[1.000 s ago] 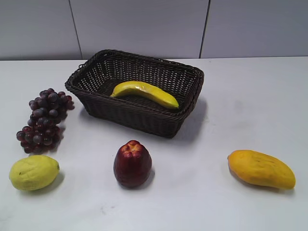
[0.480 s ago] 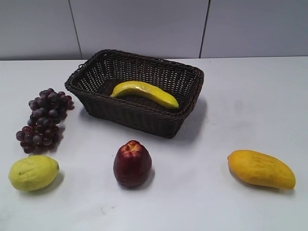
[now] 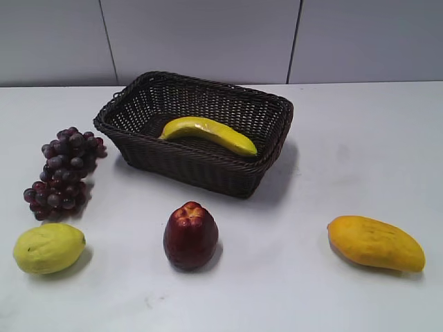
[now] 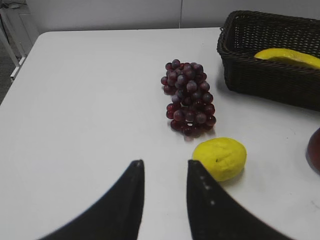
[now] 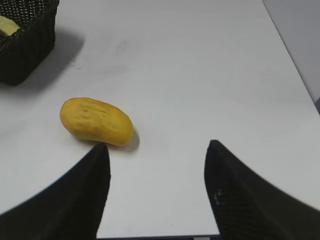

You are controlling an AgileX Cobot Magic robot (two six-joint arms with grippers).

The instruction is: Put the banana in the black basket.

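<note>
Exterior view: your banana is lying inside the black basket, resting along the near wall, so I'd judge the placement done. Neither arm shows here. On the left wrist view, the left gripper hangs empty with a narrow gap between its fingers, above bare table just short of the lemon and grapes. The right gripper is spread wide and empty, near the mango. To finish cleanly, keep both arms high and clear of the loose fruit, and don't nudge the basket.
</note>
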